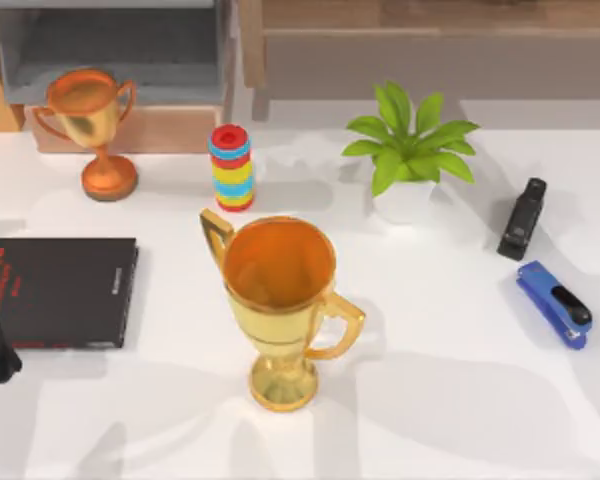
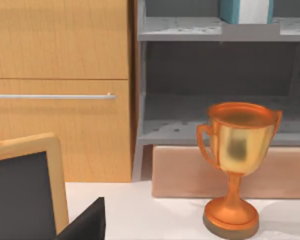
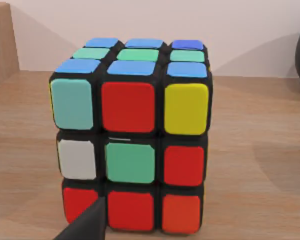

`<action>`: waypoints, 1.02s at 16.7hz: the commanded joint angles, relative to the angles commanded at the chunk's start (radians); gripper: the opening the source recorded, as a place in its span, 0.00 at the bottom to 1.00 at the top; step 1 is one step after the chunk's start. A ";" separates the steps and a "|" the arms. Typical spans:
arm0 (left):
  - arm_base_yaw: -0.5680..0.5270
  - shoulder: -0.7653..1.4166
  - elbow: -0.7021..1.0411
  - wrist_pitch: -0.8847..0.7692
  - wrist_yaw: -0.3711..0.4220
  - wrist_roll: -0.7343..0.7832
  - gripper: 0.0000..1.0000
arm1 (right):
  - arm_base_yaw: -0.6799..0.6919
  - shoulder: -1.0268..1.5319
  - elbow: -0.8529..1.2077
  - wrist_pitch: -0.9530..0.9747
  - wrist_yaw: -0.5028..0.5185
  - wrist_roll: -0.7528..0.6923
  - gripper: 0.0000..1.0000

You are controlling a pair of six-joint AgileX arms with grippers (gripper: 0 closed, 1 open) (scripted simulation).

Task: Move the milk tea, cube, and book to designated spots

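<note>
Facing the cube, mid-frame on a wooden surface, the right gripper — finger state unclear — risks nudging it askew; the teal book sits shelved, upper right.

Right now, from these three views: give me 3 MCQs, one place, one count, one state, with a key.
1. Where is the cube resting?
A. on a wooden surface
B. inside the big gold cup
C. on the black book

2. How many staplers lie at the table's right?
A. one
B. two
C. four

3. How does the big gold trophy stand?
A. tipped on its side
B. upside down
C. upright

Key: 1 A, wood grain runs under the cube in the right wrist view. 2 B, a black stapler and a blue stapler. 3 C, its base is on the table and its mouth opens upward.
</note>
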 joint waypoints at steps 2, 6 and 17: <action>0.000 0.000 0.000 0.000 0.000 0.000 1.00 | -0.042 -0.145 -0.174 0.004 -0.074 0.003 1.00; 0.000 0.000 0.000 0.000 0.000 0.000 1.00 | -0.139 -0.519 -0.589 0.009 -0.216 0.005 1.00; 0.000 0.000 0.000 0.000 0.000 0.000 1.00 | -0.369 -1.576 -1.541 -0.010 -0.369 -0.017 1.00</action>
